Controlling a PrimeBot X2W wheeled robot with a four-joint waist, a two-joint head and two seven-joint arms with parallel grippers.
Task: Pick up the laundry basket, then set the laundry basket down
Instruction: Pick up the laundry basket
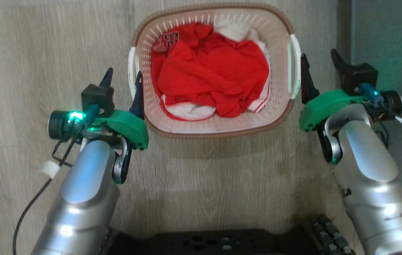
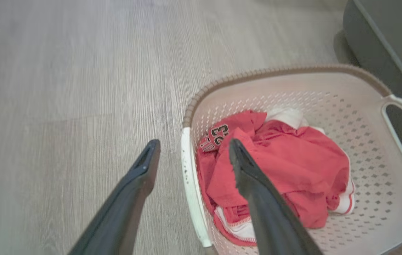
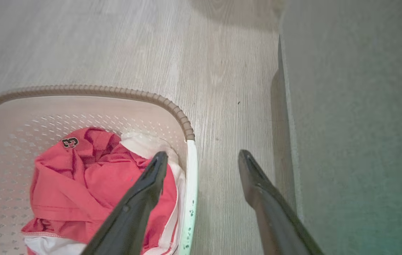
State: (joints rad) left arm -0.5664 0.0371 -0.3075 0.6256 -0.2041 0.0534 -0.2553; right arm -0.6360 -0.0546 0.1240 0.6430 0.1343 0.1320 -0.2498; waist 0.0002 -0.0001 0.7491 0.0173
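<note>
Laundry basket (image 1: 218, 130) on floor (image 1: 27, 46), left end effector (image 1: 123, 73) spread wide — right end effector (image 1: 318, 55) too, flanking it

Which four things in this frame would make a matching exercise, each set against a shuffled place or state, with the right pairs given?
Things:
1. laundry basket
2. red jersey
3. left tool
4. grey object

Place or state:
A. open, a finger on each side of a white handle
B. at the right edge of the head view, beside the basket
C. crumpled inside the basket, number patch showing
D. cream with a brown rim, resting on the floor

Pairs: 1-D, 2-C, 3-A, 4-B.
</note>
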